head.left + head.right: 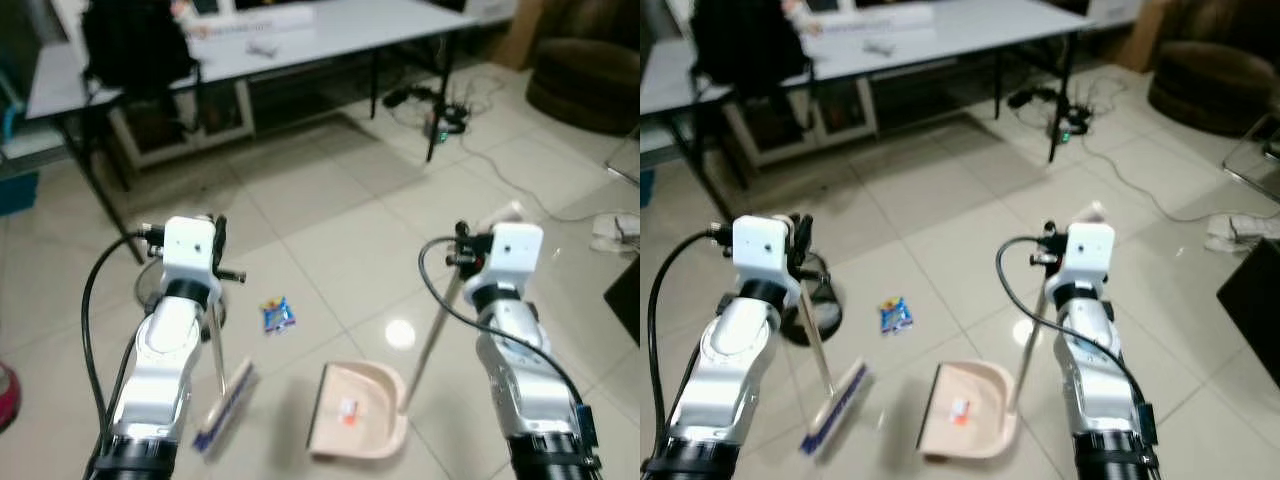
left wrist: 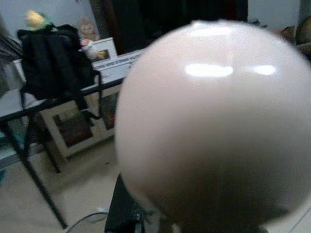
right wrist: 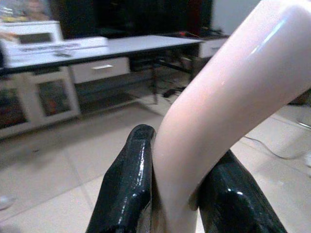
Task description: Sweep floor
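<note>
My left gripper is shut on the thin handle of a broom; its blue-edged head rests on the tiled floor below. The handle's rounded pale end looms close in the left wrist view, with one black finger under it. My right gripper is shut on the long handle of a pale pink dustpan, which lies on the floor between my arms. Both fingers clamp that handle. A small red scrap lies in the pan. A blue wrapper lies on the tiles ahead of the broom.
A long grey table on black legs spans the back, with a black backpack on it. Cables and a power strip lie beyond its right leg. A dark round seat sits at the far right. A dark round object rests beside my left arm.
</note>
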Motion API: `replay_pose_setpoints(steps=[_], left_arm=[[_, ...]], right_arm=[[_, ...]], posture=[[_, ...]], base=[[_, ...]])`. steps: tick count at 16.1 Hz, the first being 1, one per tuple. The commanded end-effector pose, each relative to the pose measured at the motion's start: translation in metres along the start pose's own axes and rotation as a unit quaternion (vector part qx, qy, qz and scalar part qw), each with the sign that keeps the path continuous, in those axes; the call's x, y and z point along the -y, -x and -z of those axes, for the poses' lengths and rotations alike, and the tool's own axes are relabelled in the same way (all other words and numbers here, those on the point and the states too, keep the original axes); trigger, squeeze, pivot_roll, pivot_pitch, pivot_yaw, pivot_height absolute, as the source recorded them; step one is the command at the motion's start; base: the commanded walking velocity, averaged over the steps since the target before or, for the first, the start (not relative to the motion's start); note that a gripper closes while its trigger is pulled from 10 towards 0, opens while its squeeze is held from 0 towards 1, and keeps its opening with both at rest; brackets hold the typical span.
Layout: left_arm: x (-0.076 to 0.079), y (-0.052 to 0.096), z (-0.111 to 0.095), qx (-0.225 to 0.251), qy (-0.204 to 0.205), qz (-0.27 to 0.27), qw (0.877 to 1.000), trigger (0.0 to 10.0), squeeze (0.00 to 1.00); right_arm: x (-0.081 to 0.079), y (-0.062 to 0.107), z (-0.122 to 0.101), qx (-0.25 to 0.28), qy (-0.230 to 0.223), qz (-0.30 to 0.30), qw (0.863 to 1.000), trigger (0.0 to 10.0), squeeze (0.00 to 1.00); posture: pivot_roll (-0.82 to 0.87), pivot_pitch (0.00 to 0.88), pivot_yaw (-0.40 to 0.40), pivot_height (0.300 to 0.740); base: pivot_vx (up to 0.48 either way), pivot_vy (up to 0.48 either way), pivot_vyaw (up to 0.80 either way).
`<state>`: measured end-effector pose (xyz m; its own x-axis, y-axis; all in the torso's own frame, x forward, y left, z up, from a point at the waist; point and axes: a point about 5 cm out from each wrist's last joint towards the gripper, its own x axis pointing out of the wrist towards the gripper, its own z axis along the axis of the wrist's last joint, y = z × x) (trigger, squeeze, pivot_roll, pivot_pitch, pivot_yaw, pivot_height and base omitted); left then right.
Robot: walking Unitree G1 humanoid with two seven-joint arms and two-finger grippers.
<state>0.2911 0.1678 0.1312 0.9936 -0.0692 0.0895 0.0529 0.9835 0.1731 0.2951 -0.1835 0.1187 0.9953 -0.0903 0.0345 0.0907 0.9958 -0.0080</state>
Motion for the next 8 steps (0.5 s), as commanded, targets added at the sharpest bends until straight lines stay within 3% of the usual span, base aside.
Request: replay_pose_setpoints(steps=[1, 4, 8], left_arm=[[0.005, -0.004, -0.011, 0.025, 0.002, 0.013, 1.0, 10.0, 0.0], [0.006, -0.004, -0.011, 0.027, 0.004, 0.015, 1.0, 10.0, 0.0], [0.007, -0.005, -0.011, 0.028, 0.004, 0.016, 0.999, 10.0, 0.0]], right_arm=[[0.005, -0.003, -0.011, 0.028, 0.01, 0.019, 0.999, 10.0, 0.0], [0.011, -0.003, -0.016, 0.047, 0.012, 0.042, 0.998, 10.0, 0.0], [0.017, -0.003, -0.021, 0.063, -0.03, 0.058, 0.996, 10.0, 0.0]], posture=[[0.01, 0.0, 0.037, 0.74], [0.01, 0.0, 0.039, 0.74], [0.0, 0.0, 0.04, 0.74]], base=[[0.446, 0.0, 0.0], [0.444, 0.0, 0.0], [0.446, 0.0, 0.0]])
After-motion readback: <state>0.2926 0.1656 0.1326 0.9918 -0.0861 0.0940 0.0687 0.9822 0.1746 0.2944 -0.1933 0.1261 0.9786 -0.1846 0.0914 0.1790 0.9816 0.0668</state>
